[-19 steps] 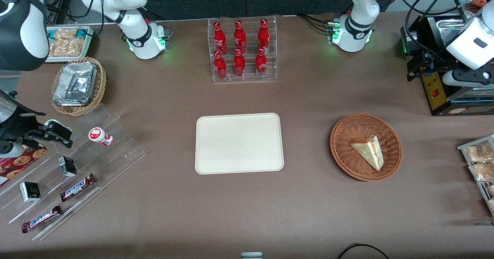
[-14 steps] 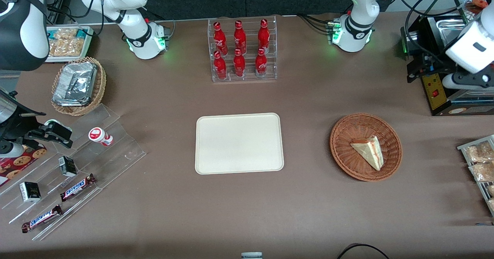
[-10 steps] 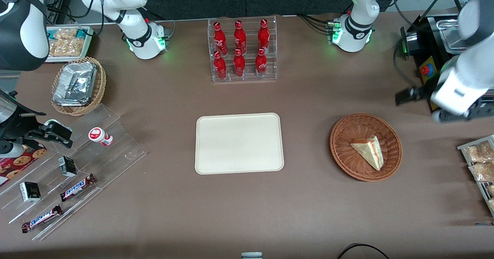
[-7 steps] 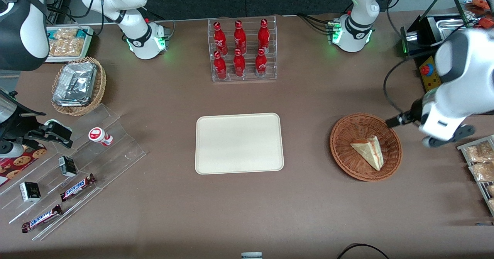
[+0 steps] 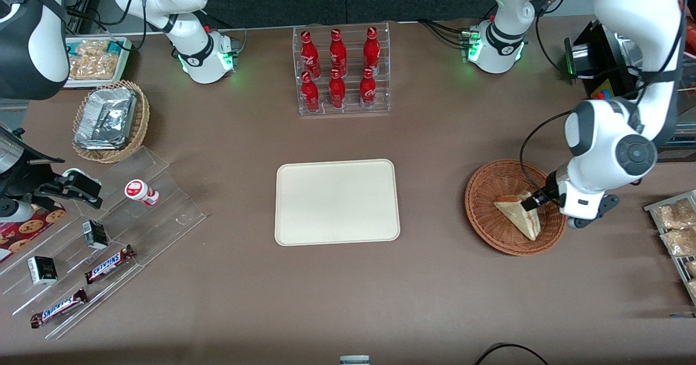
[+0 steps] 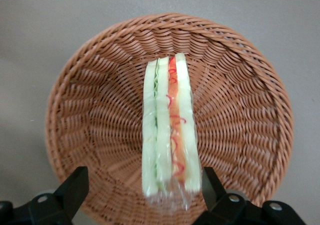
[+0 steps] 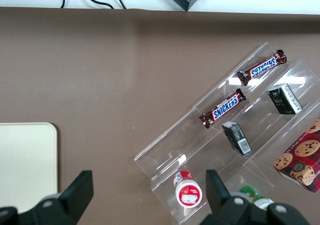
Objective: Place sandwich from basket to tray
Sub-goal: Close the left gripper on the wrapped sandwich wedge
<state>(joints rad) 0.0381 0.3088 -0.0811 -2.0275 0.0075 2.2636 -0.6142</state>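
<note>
sandwich (image 6: pixel 168 135): lies in the basket (image 6: pixel 90 110), wedge on its side, cut edge with red and green filling turned up toward the wrist camera; in the front view (image 5: pixel 519 215) it sits toward the basket's working-arm side.
gripper (image 6: pixel 142 197): hangs above the sandwich's wide end, fingers spread, one on each side of the bread, nothing gripped; in the front view the fingertips are visible beside the arm (image 5: pixel 603 153).
handling: judged light and soft; bread is likely crushed by a hard squeeze, and the clear wrap is probably slick.
grip point: best taken across the two flat bread faces near the thick end, with gentle closure; the thin tip is judged too floppy.
tray (image 5: pixel 337 202): bare, well apart from the basket, toward the table's middle.
hidden: finger bases are cut off at the wrist view's edge; contact with the wrap cannot be told. The sandwich's underside and the basket floor beneath it are not seen.
</note>
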